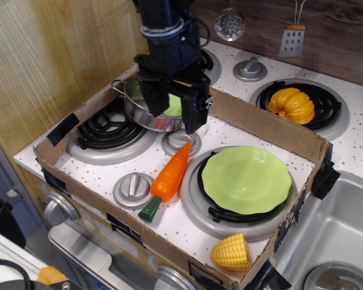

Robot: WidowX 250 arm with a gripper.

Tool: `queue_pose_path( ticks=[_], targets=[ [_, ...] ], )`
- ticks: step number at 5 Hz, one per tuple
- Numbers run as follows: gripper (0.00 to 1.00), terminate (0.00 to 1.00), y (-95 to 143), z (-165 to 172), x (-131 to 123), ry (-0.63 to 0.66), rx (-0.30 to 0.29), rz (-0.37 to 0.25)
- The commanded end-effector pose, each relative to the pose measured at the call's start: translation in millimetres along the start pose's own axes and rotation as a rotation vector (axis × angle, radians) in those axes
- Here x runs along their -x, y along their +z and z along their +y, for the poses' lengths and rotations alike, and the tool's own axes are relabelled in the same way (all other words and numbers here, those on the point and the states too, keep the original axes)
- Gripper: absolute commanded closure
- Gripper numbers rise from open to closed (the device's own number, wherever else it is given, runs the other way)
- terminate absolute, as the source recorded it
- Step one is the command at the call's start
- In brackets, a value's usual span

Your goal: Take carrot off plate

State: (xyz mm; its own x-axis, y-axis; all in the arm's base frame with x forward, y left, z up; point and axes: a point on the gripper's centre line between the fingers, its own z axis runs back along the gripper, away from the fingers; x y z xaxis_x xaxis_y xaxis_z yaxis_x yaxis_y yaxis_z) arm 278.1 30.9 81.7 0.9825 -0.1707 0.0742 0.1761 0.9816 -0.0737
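The orange carrot (171, 175) with its dark green stub lies on the white stove top between a knob and the front right burner, just left of the plate and off it. The lime-green plate (246, 179) sits bare on that burner. My black gripper (172, 113) hangs open and empty well above and behind the carrot, in front of the steel pot.
A steel pot (146, 106) with a green item inside stands at the back edge of the front left burner. A cardboard wall (266, 124) fences the front stove area. A pumpkin (291, 104) sits on the far right burner, a corn cob piece (230, 252) at the front edge. Sink (333, 235) at right.
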Motion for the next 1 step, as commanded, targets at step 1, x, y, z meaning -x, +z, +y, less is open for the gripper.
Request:
queue_pose_path(
  ticks=[1],
  targets=[
    [0.0, 1.0, 9.7, -1.4, -3.4, -0.002, -0.013, -0.036]
  ],
)
